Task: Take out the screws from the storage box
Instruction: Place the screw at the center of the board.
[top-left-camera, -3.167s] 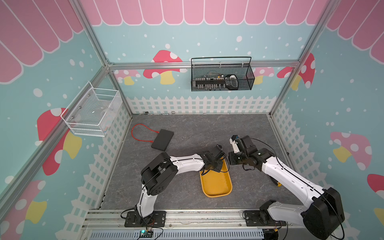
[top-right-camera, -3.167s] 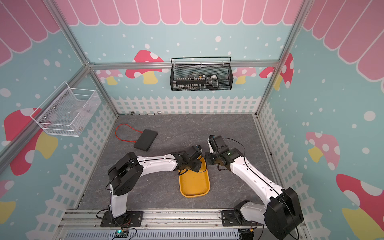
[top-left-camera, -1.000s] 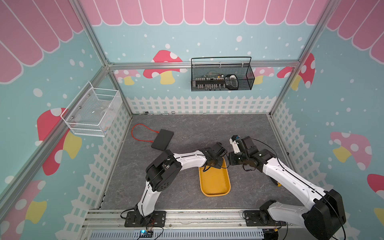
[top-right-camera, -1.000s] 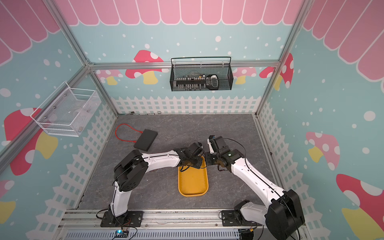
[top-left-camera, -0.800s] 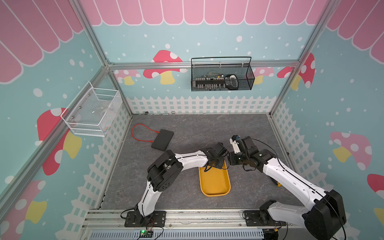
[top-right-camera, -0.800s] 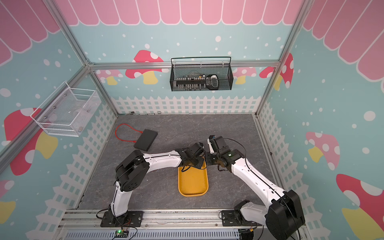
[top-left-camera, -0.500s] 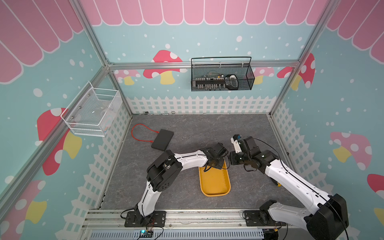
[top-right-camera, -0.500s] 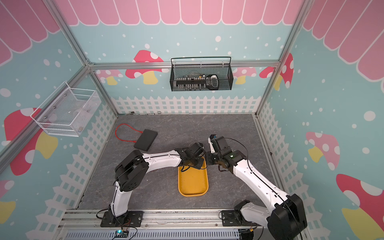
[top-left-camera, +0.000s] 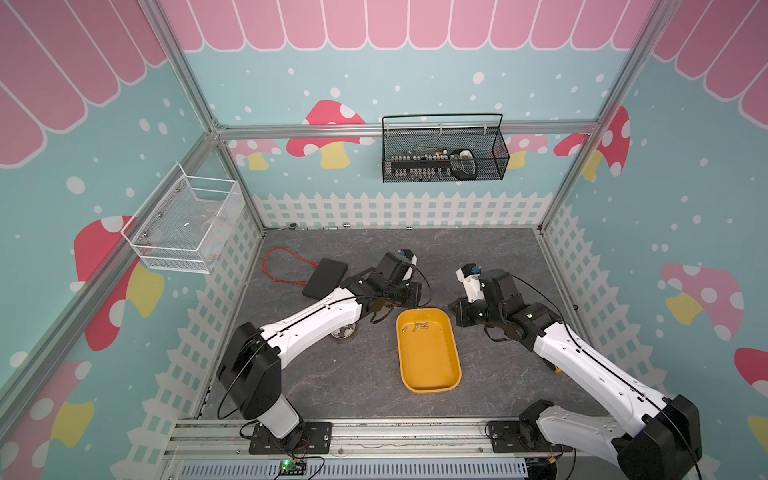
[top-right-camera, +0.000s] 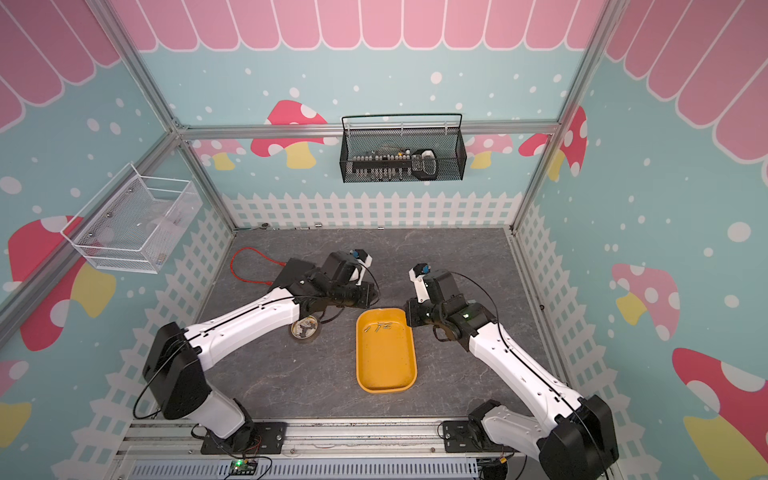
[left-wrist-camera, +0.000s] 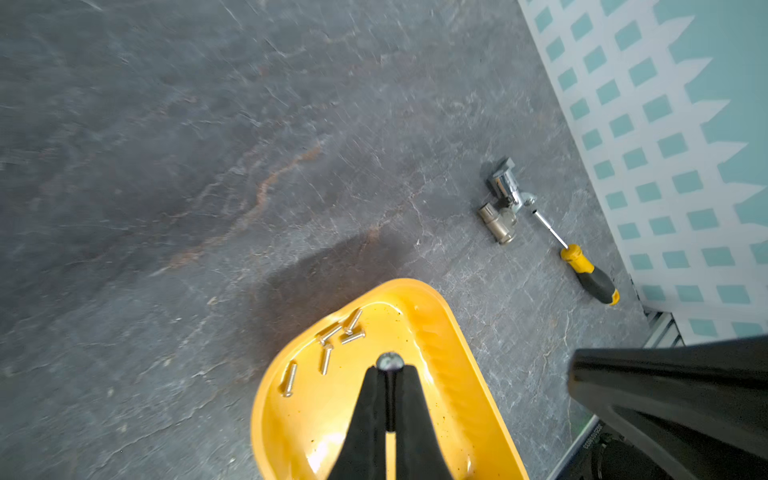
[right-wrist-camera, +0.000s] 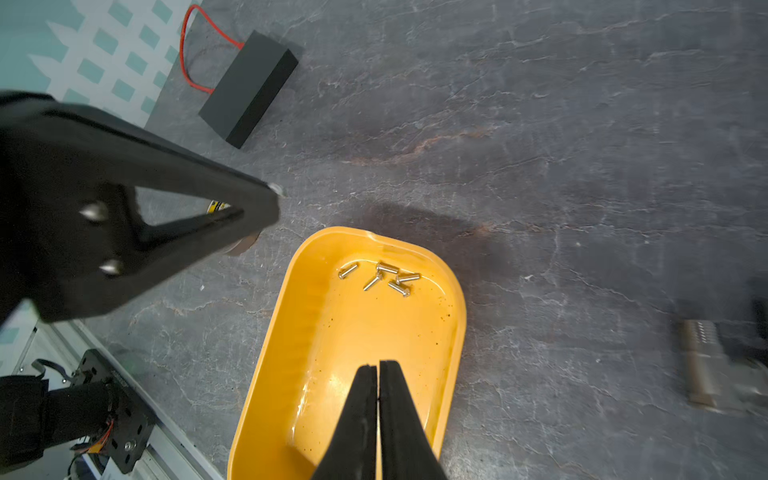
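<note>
Left gripper (left-wrist-camera: 390, 372) pinches tiny silver metal screw (left-wrist-camera: 390, 360); right gripper (right-wrist-camera: 377, 368) closed, empty; glossy rounded yellow-orange plastic tub (right-wrist-camera: 291, 324) holds five more screws (right-wrist-camera: 384, 276).

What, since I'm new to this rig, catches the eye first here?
The yellow storage box stands out on the grey floor, five small screws clustered at its far end. Just off that end the left pincer is shut on one more screw; the right pincer, shut and empty, hangs on the box's other side.
</note>
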